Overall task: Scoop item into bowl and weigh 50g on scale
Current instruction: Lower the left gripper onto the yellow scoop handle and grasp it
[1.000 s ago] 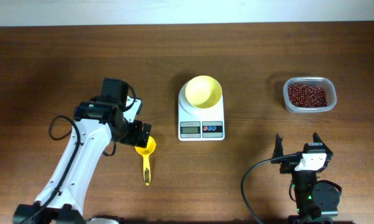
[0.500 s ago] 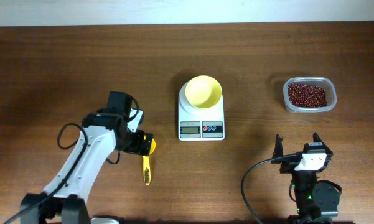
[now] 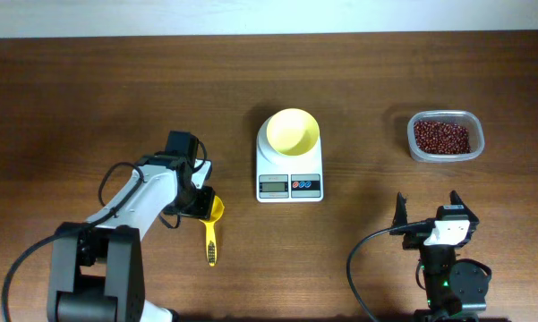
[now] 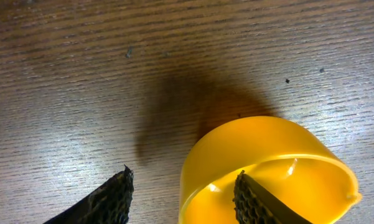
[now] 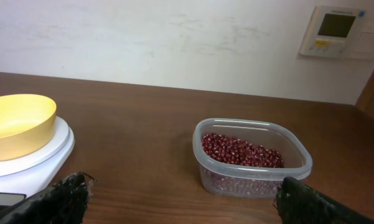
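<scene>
- Presently, left gripper [image 3: 205,204]: fingers apart, straddling the cup wall of the yellow scoop [image 4: 267,143]. One finger is inside the cup; the other is outside and clear of the wall (no clamp yet).
- Scoop: lies left of the tabletop's [image 3: 89,89] middle, handle pointing toward the front edge.
- Right gripper [image 3: 427,207]: fingers wide apart, holding nothing, near the front edge on the right.
- Beans [image 3: 441,137]: all in the clear tub [image 3: 445,160] toward the right edge, well apart from the scoop.
- Bowl [image 3: 293,131]: empty, sitting on the scale [image 3: 269,168] at the tabletop's middle.
- Hazards, as judged:
  - A pinch on the thin curved wall rather than the handle may let the scoop pivot or slip on lifting.
  - The finger inside the cup takes up room meant for beans.
  - The carry across to the tub passes the scale, so a low path could nudge the bowl.
  - A heaped scoop could overshoot the target weight.
</scene>
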Available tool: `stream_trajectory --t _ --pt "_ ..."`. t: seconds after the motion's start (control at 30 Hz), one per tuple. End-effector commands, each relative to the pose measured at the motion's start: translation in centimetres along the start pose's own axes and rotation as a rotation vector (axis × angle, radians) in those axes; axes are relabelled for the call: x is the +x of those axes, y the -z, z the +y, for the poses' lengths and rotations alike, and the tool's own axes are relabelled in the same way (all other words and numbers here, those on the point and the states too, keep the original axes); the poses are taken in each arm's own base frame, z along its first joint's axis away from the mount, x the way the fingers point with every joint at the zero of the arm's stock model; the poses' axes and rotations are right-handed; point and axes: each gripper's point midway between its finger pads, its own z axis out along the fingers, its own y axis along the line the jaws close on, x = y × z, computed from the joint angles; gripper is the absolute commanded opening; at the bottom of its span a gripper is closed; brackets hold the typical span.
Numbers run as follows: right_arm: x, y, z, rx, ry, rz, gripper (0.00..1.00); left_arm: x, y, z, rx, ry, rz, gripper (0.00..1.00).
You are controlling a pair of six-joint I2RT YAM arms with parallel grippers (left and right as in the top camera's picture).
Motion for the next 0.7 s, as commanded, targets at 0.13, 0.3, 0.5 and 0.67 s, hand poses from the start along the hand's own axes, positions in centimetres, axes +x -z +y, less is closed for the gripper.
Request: stream_trajectory --t 0.13,0.3,0.5,0.67 --pt "0.2 0.0 0.3 -0.011 -0.001 0.004 0.99 0.1 -0.3 -0.3 0.011 -0.001 0.007 0.16" --pt "0.2 0.0 0.3 -0.011 -0.001 0.004 0.99 0.1 -0.3 -0.3 0.011 0.000 0.007 0.00" --pt "0.2 0.0 0.3 -0.011 -0.001 0.004 0.99 -0.3 0.4 -0.7 0.038 0.000 0.002 0.00" --pt "0.2 0.0 0.3 -0.011 -0.001 0.004 0.99 -2.8 4.9 -0.9 0.048 0.005 -0.021 0.00"
